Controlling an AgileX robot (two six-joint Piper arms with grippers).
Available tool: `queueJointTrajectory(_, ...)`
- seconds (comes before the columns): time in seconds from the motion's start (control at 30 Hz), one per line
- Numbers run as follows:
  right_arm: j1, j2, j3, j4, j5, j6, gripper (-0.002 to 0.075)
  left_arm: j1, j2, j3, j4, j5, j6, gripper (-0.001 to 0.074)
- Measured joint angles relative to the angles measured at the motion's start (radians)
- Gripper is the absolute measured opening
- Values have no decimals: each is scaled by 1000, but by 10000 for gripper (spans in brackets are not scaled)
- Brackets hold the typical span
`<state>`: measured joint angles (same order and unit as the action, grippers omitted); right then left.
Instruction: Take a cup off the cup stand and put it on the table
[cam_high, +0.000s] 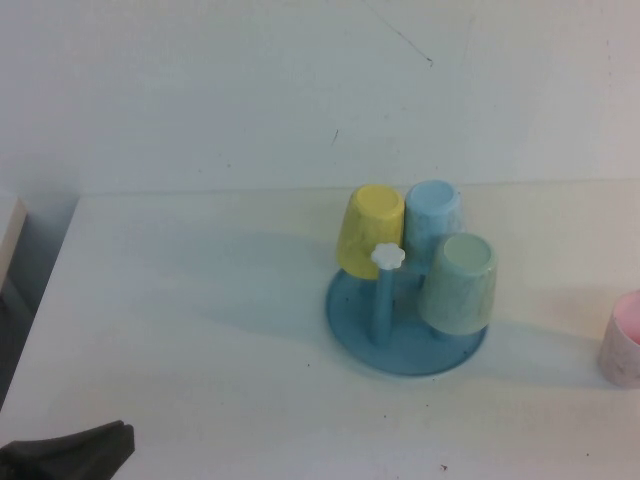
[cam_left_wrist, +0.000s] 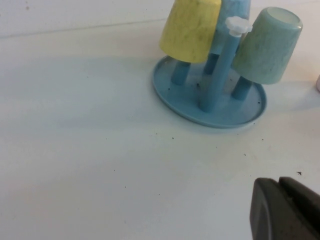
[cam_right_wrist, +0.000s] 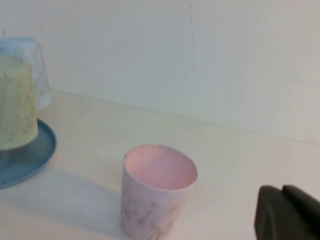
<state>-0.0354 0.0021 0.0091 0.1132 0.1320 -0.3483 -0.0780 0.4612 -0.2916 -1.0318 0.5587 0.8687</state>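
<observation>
The pale pink speckled cup (cam_high: 625, 340) stands upright on the white table (cam_high: 200, 330) at the far right edge, mouth up, pink inside; it also shows in the right wrist view (cam_right_wrist: 156, 192). The blue cup stand (cam_high: 405, 320) sits mid-table with its white flower knob (cam_high: 387, 256). My left gripper (cam_high: 90, 447) is shut and empty at the front left corner, far from the stand. My right gripper (cam_right_wrist: 281, 192) is shut and empty, apart from the pink cup; it is out of the high view.
On the stand's pegs hang, upside down, a yellow cup (cam_high: 370, 230), a light blue cup (cam_high: 432, 215) and a mint green cup (cam_high: 460, 283). A wall rises behind the table. The table's left edge drops off near a pale board (cam_high: 8, 235).
</observation>
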Motion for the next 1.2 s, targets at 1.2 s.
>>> queueJointTrajectory(1.2, 135, -15, 18, -49, 225, 230, -1, 0, 0, 0, 4, 96, 0, -2)
